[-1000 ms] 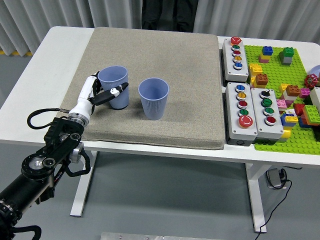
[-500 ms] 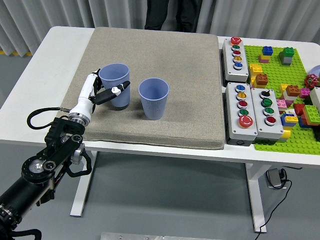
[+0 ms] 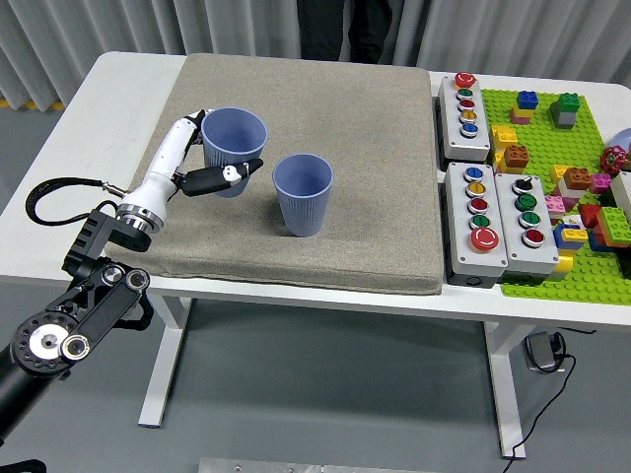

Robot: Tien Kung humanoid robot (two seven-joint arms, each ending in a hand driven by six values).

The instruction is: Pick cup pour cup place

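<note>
Two lilac ribbed cups are over the grey mat (image 3: 345, 158). My left hand (image 3: 219, 158) is shut on the left cup (image 3: 235, 143), which is lifted off the mat and leans slightly toward the other cup. The black thumb crosses its front and the white fingers wrap its far side. The second cup (image 3: 303, 193) stands upright on the mat just to the right of the held one, with a small gap between them. I cannot see inside either cup well enough to tell contents. My right arm is out of sight.
Right of the mat lie three grey button boxes (image 3: 466, 103) (image 3: 477, 221) (image 3: 528, 223). Beyond them a green baseplate (image 3: 552, 187) carries several coloured bricks. A person's dark legs (image 3: 340, 30) stand at the far edge of the table.
My left hand has raised the left cup off the mat and carried it up and slightly right, toward the standing cup. The arm has lifted with it.
</note>
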